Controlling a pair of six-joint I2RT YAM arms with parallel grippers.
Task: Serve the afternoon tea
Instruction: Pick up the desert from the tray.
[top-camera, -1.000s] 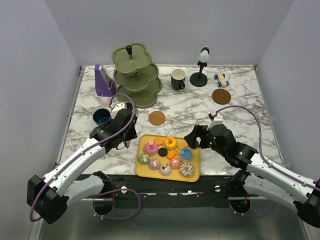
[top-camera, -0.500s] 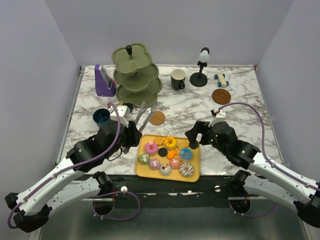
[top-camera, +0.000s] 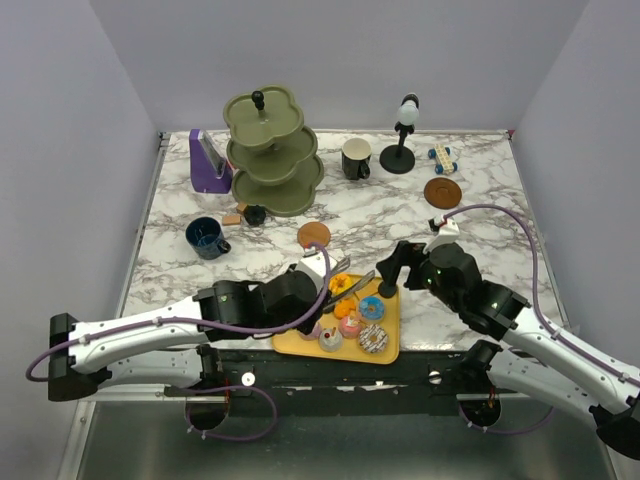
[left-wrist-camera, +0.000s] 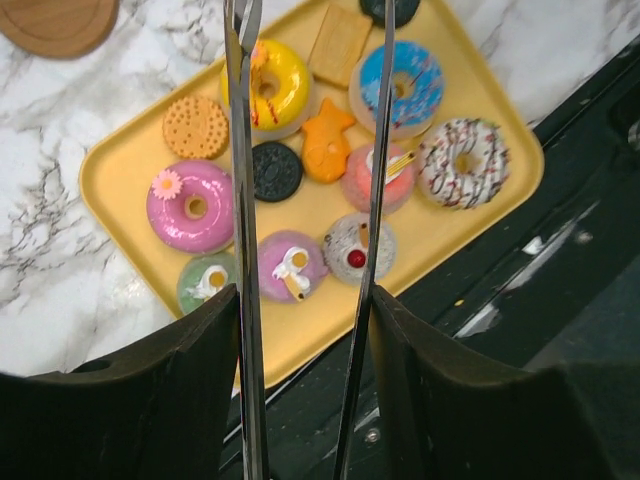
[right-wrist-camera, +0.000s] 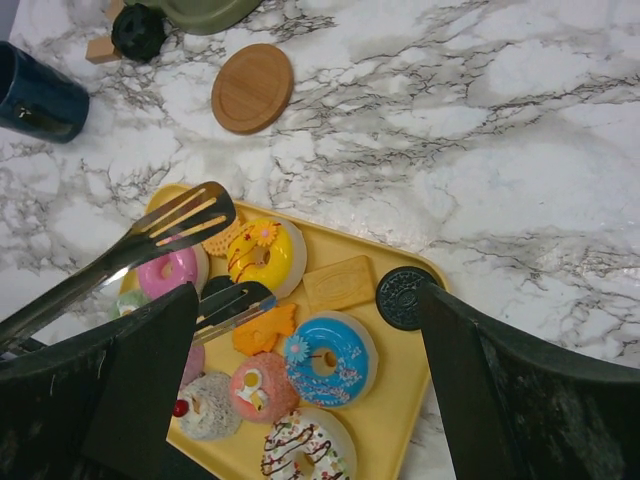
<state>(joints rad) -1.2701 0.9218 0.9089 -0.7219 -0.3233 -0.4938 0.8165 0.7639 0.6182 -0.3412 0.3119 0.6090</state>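
The left jaws squeeze long silver metal tongs (left-wrist-camera: 243, 150) over small colourful toy doughnuts, cupcakes and biscuits (left-wrist-camera: 170, 225) on a yellow tray (left-wrist-camera: 118, 172). The right jaws gape wide. Only the top view shows the whole olive-green three-tier stand (top-camera: 268, 150), back on the tabletop (top-camera: 380, 215).

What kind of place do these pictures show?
Probably a robot test cell staged as a tea table, not a real café. Plain lilac walls box in the marble-patterned table, the left arm and right arm are bolted at its near edge, and the sweets on the yellow tray look like toys.
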